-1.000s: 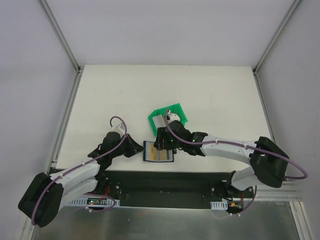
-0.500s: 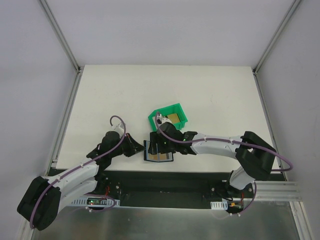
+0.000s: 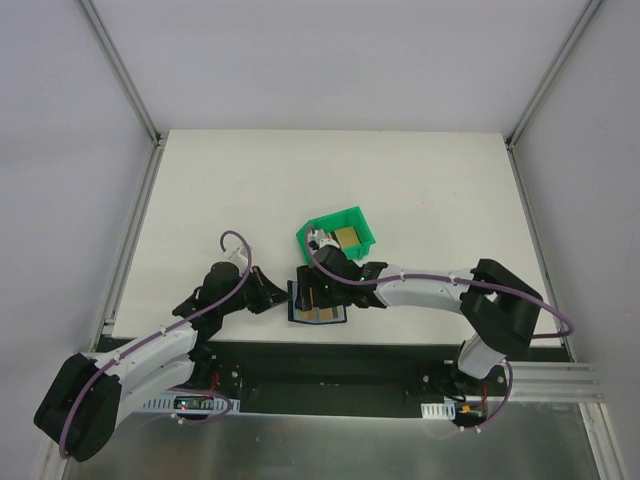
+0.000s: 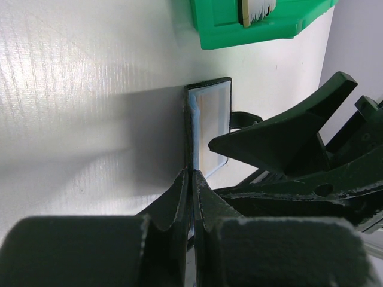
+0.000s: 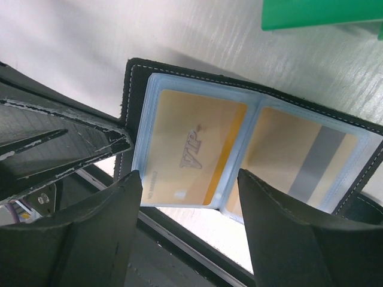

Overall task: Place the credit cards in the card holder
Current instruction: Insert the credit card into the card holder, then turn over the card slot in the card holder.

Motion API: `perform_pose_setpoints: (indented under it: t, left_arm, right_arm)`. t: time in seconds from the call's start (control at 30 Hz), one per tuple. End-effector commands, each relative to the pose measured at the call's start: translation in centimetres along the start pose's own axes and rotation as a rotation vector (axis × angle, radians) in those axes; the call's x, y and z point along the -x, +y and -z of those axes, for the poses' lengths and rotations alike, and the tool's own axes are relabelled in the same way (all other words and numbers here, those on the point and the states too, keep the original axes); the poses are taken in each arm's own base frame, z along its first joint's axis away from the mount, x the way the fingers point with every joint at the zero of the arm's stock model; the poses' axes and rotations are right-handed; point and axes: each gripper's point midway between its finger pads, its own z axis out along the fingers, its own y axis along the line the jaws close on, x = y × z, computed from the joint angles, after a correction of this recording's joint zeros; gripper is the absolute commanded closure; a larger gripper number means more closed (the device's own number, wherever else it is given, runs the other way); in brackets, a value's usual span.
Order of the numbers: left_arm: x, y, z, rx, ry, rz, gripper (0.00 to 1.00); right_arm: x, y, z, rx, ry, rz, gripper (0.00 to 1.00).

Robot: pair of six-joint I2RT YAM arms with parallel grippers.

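The black card holder [image 5: 137, 78] lies open near the table's front edge, also in the top view [image 3: 320, 314]. Its bluish clear pockets hold a gold VIP card [image 5: 191, 149] and a gold card with a grey stripe [image 5: 305, 161]. My left gripper [image 4: 192, 179] is shut on the holder's left edge [image 4: 209, 113], also in the top view [image 3: 283, 299]. My right gripper [image 5: 191, 209] is open and empty just above the holder's pockets, also in the top view [image 3: 319, 297]. More credit cards [image 3: 344, 237] stand in the green bin.
The green open-fronted bin [image 3: 366, 238] sits just behind the holder, and shows in the left wrist view [image 4: 257, 30] and the right wrist view [image 5: 317, 12]. The table's front edge and a black rail lie right under the holder.
My right gripper has moved a little left, forward and down over the open holder. The left gripper has kept its hold on the holder's edge.
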Motion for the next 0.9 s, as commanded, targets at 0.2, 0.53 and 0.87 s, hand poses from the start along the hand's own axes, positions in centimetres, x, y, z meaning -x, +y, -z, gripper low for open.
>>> perform_pose_setpoints:
  t: [0.2, 0.53, 0.87]
  left_arm:
    - [1.0, -2.1, 0.1, -0.060, -0.015, -0.032, 1.00]
    - [1.0, -2.4, 0.1, -0.069, -0.014, -0.035, 1.00]
    - [0.8, -1.2, 0.0, -0.030, -0.015, -0.023, 1.00]
  right_arm:
    - [0.9, 1.5, -0.1, 0.012, -0.004, 0.011, 0.33]
    - [0.6, 0.8, -0.3, -0.064, 0.012, 0.048, 0.34]
    - [1.6, 2.1, 1.0, 0.002, -0.057, 0.064, 0.33]
